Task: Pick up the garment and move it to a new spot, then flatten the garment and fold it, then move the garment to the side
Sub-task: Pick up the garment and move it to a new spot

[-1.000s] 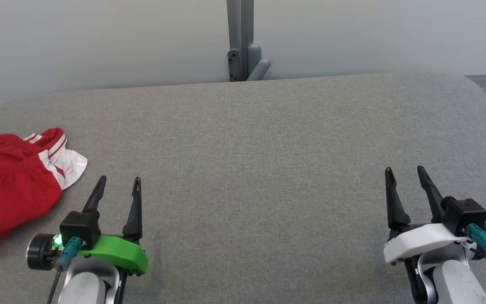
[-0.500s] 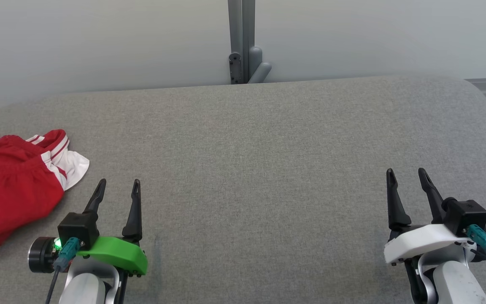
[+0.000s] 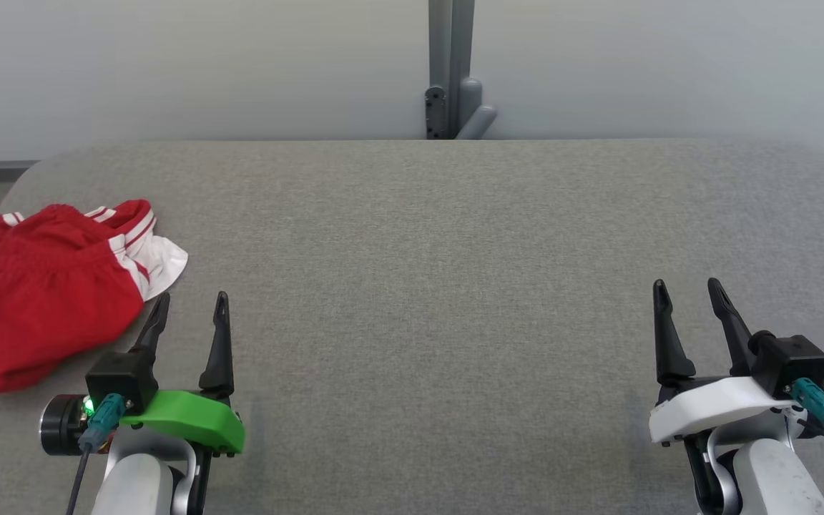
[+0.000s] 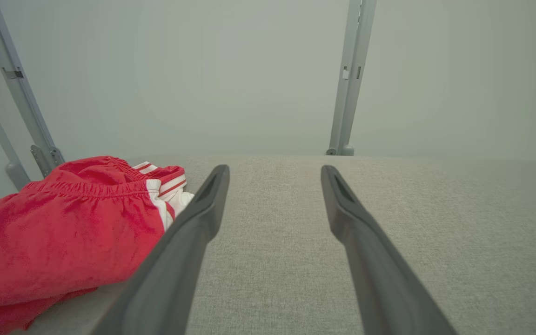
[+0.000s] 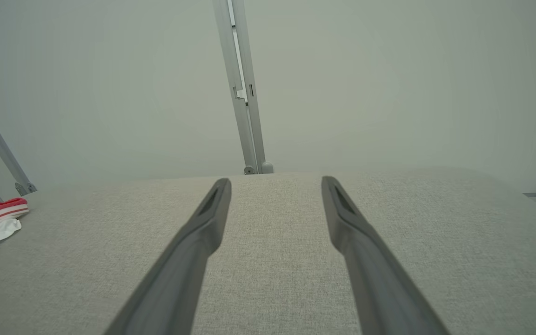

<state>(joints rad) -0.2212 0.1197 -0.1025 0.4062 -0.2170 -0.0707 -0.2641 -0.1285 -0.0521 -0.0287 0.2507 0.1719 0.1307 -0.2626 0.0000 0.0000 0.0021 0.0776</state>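
A red garment (image 3: 40, 307) with white striped trim lies bunched at the left edge of the grey fabric-covered table (image 3: 440, 250). Just right of it and slightly nearer, the left gripper (image 3: 192, 296) has its fingers spread wide and holds nothing, its left finger close beside the white hem. A grey post (image 3: 451, 64) stands beyond the table's far edge. Well to the right, the right gripper (image 3: 687, 284) is likewise spread wide and empty.

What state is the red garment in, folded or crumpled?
Crumpled. The red garment lies bunched on the grey surface, its white striped part sticking out.
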